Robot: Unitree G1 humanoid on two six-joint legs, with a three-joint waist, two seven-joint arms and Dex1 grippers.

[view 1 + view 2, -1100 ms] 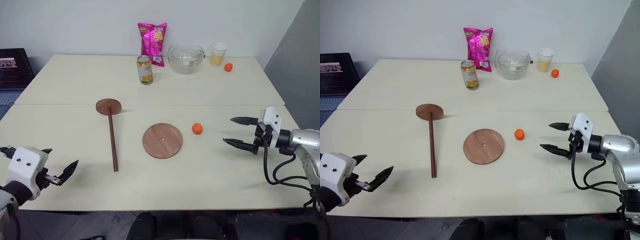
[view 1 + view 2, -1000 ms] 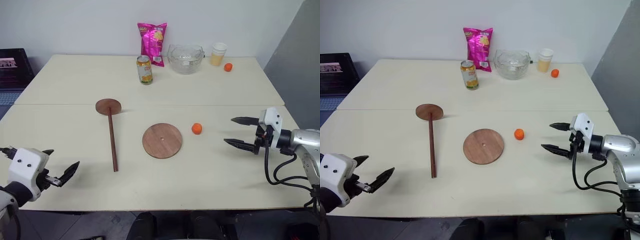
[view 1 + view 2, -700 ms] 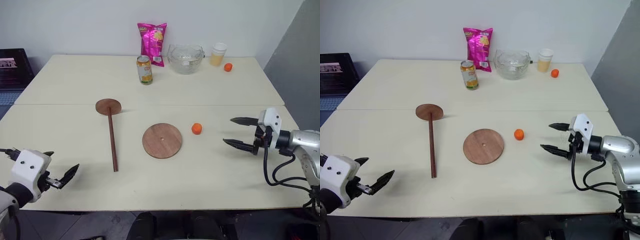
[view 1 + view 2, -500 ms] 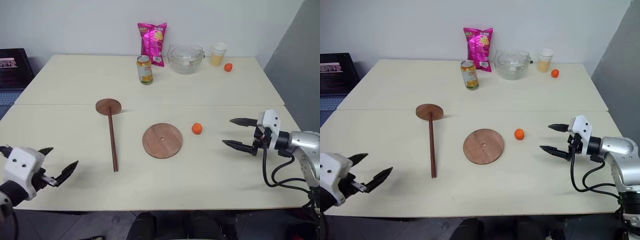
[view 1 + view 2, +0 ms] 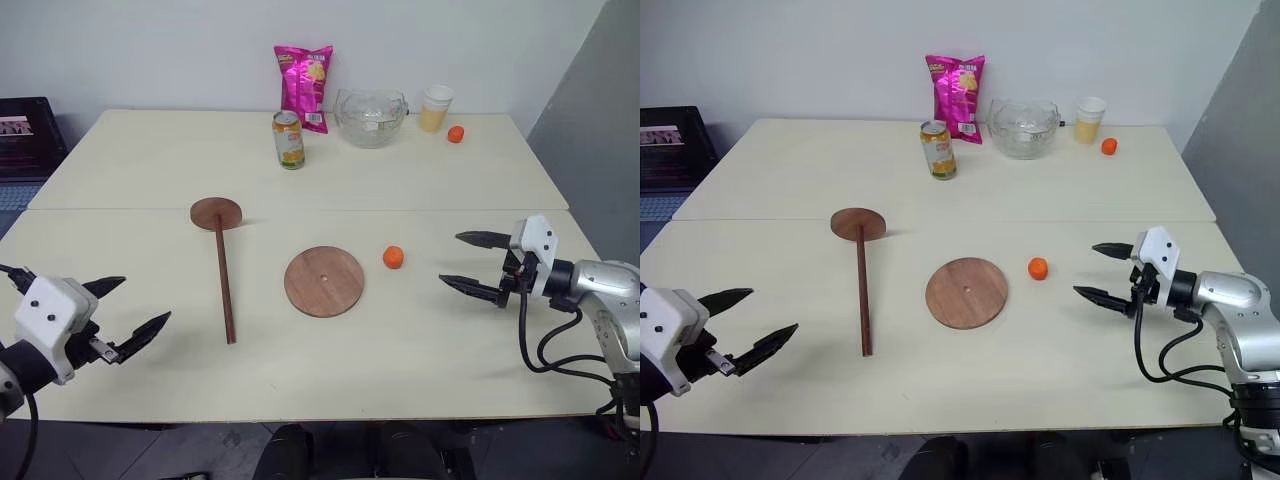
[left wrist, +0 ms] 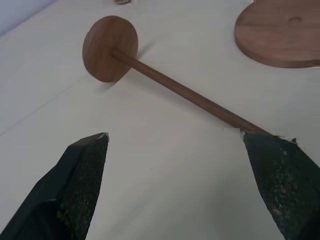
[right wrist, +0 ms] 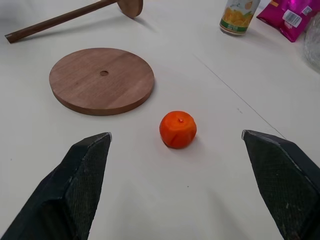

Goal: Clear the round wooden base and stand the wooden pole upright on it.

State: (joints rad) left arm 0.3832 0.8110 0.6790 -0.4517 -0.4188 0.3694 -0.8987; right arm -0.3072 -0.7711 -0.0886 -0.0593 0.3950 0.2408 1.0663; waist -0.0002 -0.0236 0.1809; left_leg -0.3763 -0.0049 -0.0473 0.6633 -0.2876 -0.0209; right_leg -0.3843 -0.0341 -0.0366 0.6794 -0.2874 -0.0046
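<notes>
A pale cream worktop made of two tables pushed together is seen from above. One round wooden base, a flat reddish-brown disc with a small centre hole, lies bare near the middle of the worktop. One wooden pole lies flat well to the left of the base, its smaller fixed disc at the far end and its plain end pointing toward the near edge.

Two small oranges are counted: one orange sits just beside the base on its right, apart from it, and a second orange rests at the far right by a cup. At the far edge stand one pink snack bag, whose printed writing is too small to be read, one drink can with a yellow and green label showing fruit, its lettering unreadable, one clear glass bowl, and one translucent cup holding a yellowish drink.

The left claw is held spread wide and empty above the near left corner, aimed at the pole's plain end. The right claw is likewise spread wide and empty at the right, pointed at the nearer orange, which is framed between its fingers in the right wrist view.
</notes>
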